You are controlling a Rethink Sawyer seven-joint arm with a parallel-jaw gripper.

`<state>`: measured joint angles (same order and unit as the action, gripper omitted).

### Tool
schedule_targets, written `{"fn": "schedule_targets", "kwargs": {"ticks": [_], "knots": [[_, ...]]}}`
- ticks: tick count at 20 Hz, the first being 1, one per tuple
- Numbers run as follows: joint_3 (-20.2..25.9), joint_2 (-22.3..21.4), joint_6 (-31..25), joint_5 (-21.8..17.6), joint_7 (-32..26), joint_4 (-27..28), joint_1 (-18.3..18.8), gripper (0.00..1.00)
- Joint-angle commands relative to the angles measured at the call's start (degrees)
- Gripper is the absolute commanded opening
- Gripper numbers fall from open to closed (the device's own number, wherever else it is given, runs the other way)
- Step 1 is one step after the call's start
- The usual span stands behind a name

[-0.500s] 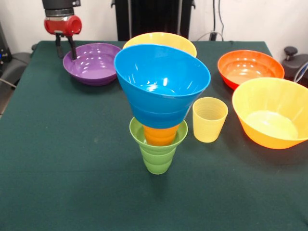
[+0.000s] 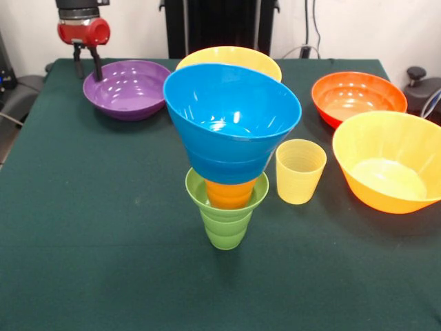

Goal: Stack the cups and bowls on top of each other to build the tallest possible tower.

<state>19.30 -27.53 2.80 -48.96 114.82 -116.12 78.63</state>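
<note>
The tower stands in the middle of the table: a green ribbed cup at the bottom, a small green bowl in it, an orange cup in that, and a medium blue bowl tilted on top. My gripper is at the far left, open over the left rim of the purple bowl, one finger inside and one outside. A pale yellow cup stands upright just right of the tower.
A red-orange bowl sits at the far right. A big yellow bowl sits in front of it by the right edge. A second big yellow bowl shows behind the blue bowl.
My gripper has moved left and a little farther back, and the purple bowl has moved with it. The tower and the other pieces have not moved.
</note>
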Motion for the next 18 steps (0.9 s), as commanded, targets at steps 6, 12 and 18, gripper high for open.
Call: {"fn": "schedule_targets", "kwargs": {"ticks": [6, 12, 18], "knots": [[1.6, 4.1, 0.6, -5.9, 0.7, 1.2, -1.2, 1.00], [2.0, 5.0, 1.6, -6.8, 1.5, 1.2, -1.1, 1.00], [0.4, 5.2, 3.7, -6.8, 2.3, 1.5, -2.7, 0.00]]}}
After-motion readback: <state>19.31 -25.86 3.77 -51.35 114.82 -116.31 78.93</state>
